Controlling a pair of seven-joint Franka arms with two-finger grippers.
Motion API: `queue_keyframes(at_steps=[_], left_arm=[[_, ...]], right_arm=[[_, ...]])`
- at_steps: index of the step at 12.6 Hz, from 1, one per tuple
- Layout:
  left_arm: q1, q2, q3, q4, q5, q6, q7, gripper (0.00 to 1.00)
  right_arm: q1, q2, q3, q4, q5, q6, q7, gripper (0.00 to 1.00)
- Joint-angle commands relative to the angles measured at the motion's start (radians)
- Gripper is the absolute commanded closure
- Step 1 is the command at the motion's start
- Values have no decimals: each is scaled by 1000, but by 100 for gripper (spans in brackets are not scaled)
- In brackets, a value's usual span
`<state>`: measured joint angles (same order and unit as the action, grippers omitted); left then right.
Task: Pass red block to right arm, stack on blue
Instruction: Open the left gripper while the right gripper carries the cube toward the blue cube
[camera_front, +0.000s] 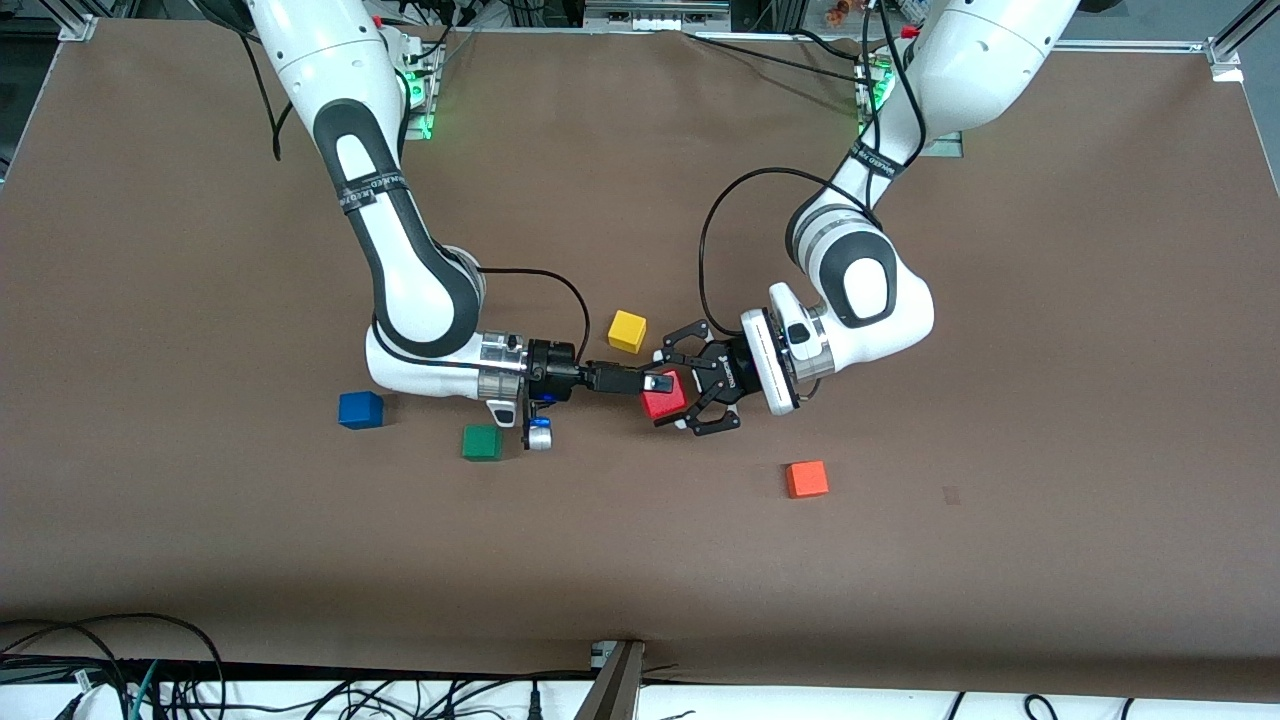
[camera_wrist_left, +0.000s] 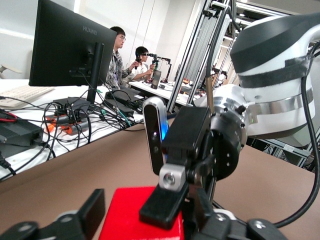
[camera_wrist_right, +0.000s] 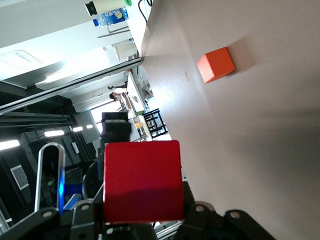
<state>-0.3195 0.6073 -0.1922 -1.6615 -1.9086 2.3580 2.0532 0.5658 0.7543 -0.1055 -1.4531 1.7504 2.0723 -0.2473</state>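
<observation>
Above the middle of the brown table, the right arm's slim black gripper (camera_front: 655, 383) pinches the small red cube (camera_front: 664, 397), clenched on it, while the left arm's spidery black claw (camera_front: 690, 390) is splayed, released around it. The blue cube (camera_front: 360, 410) waits beside the green cube (camera_front: 482, 443), under the right arm's wrist; nothing blocks it.

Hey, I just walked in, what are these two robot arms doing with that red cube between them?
They are at the handover, above the table. The red block sits between both grippers: the left gripper has its claw fingers around it, and the right gripper has its slim fingers on it too. Whether the left one has let go cannot be told. The blue cube waits on the table toward the right arm's end, nothing on it yet.
</observation>
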Motion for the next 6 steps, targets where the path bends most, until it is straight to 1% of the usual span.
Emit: queue_keyframes(at_steps=[1,2,3,4,5,6], left_arm=[[-6,-24,8,0,-17,14,30,0],[-1,-35,11,-3,-15,14,28,0],[3,-44,16,-4,-12,14,27,0],[8,-52,17,-7,11,15,19,0],[35,-66,17,-14,40,14,15,0],[57,-73,16,-15,93,9,-14,0]], right_arm=[[-7,-15,-48,-7,-61,-6,-4,100],[-14,-18,-74,-6,-121,-8,-4,100],[-15,-21,-97,3,-199,-8,-4,100],[-20,-23,-123,16,-294,-8,-4,100],[-20,-36,-141,16,-383,-9,-3,100],[-20,-50,-170,16,-469,-8,-1,100]])
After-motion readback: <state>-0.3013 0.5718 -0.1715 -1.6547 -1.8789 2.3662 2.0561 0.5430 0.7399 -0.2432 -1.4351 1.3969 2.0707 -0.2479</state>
